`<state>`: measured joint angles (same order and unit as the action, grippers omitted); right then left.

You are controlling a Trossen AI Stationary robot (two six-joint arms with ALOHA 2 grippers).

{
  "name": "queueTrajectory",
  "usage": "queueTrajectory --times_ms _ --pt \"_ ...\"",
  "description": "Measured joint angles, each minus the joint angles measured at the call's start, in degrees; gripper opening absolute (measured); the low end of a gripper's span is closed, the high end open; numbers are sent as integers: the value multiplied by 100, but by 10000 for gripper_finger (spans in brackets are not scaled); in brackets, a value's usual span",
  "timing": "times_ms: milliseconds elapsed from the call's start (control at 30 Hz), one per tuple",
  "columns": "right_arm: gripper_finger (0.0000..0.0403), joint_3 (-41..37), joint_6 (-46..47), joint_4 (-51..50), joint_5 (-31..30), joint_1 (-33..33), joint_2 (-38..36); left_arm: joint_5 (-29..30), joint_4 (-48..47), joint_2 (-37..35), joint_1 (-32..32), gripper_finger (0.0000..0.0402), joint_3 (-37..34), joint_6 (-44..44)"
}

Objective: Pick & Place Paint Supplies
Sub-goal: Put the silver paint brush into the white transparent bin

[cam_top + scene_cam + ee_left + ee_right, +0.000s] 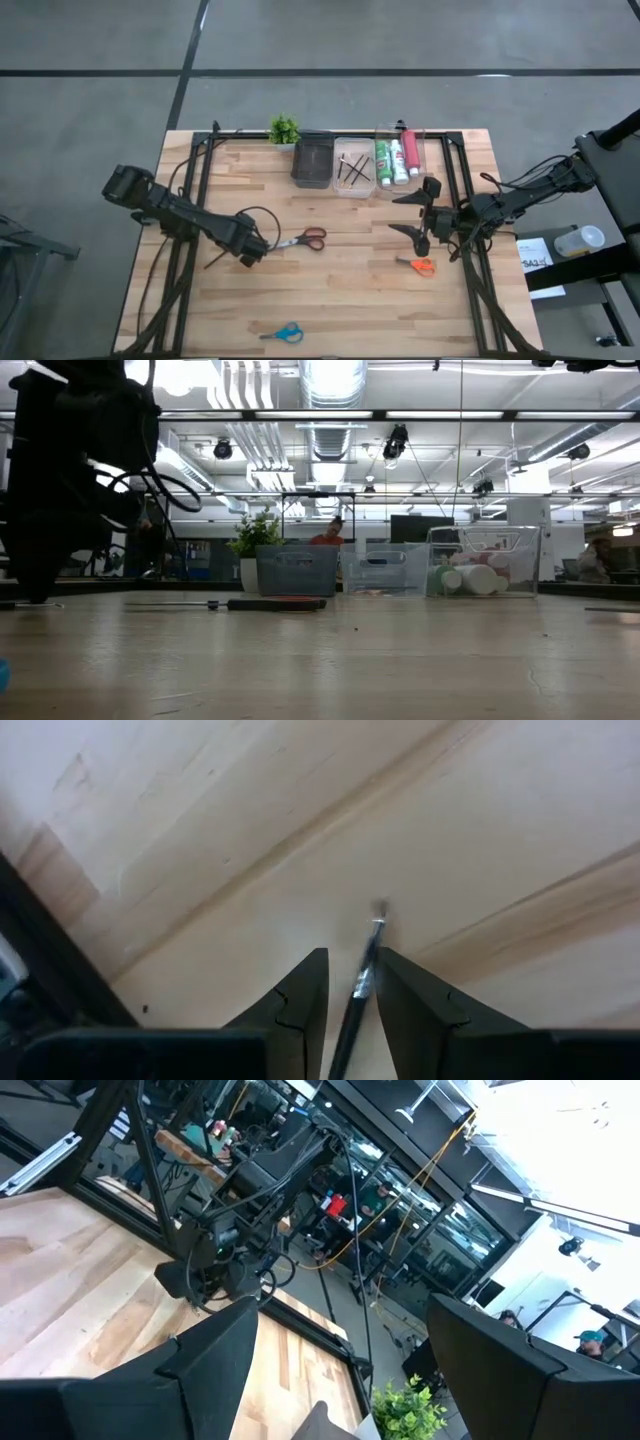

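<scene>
A thin dark brush (366, 970) lies on the wooden table, its tip (378, 910) just past my left gripper (350, 985). The gripper is open and points steeply down, one finger on each side of the brush. In the high view this gripper (250, 250) is at the table's left middle, with the brush (215, 258) running out of it toward the near left. Red-handled scissors (310, 238) lie just right of it. Orange scissors (421, 265) and blue scissors (285, 333) also lie on the table. My right gripper (418, 215) hangs open and level above the table's right side.
Along the far edge stand a small potted plant (285, 130), a dark bin (312, 165), a clear bin with brushes (352, 170) and a clear bin with paint tubes (398, 158). Black frame rails (195, 200) run along both sides of the table.
</scene>
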<state>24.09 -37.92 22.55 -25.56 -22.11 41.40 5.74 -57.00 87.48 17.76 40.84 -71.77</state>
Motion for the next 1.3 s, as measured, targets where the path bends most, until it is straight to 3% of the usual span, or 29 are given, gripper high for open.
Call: queueTrajectory --times_ms 267,1300 --pt "288 1 6 0 0 0 -1 -22 426 -55 4 93 -334 2" --pt "288 0 -1 1 0 2 -1 187 1121 -172 2 93 -249 -321"
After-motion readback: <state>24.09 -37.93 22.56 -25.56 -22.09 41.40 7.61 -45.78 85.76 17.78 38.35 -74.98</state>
